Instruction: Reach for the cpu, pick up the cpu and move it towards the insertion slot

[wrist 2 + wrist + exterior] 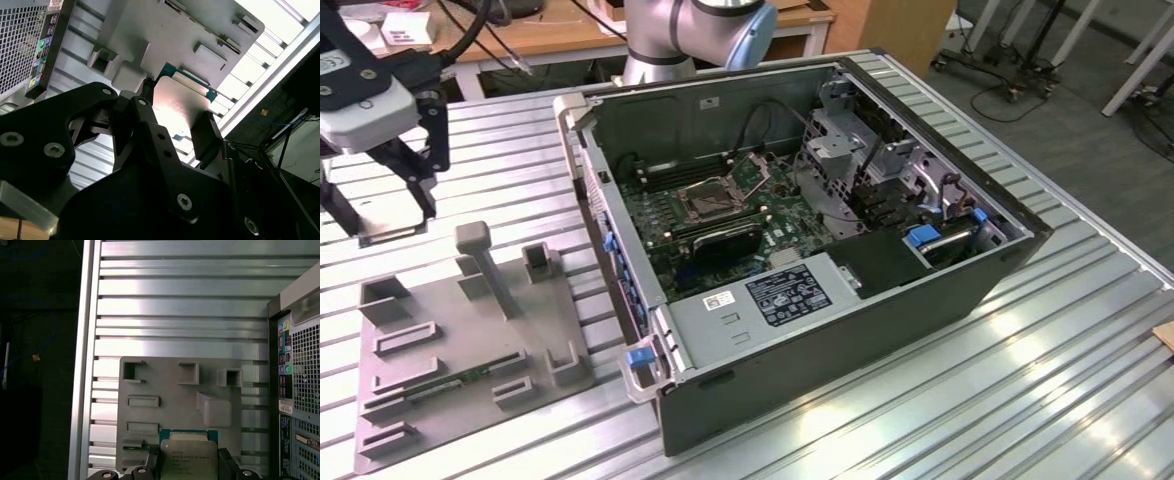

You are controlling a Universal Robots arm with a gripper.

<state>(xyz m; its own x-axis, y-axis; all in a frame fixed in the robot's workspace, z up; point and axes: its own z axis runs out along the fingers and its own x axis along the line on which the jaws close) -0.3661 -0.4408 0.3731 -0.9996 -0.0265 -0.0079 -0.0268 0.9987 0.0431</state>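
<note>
The cpu (189, 456), a thin square chip with a pale silvery face and a green edge, sits between my gripper's (187, 462) two black fingers, which are shut on its opposite sides. The second wrist view shows the same grip (177, 112) on the cpu (177, 102), held above the grey tray (170, 30). In the exterior view my gripper (394, 215) hangs at the far left, above the table beyond the tray (454, 340). The insertion slot (715, 200), a square socket with a metal frame, lies on the green board inside the open computer case, well to the exterior view's right of my gripper.
The open computer case (854, 330) stands in the middle of the ribbed metal table (1067, 380), its side wall (607, 240) between tray and socket. A green memory stick (454, 383) lies in the tray. Upright posts (480, 260) rise from the tray. The arm's base (680, 40) stands behind the case.
</note>
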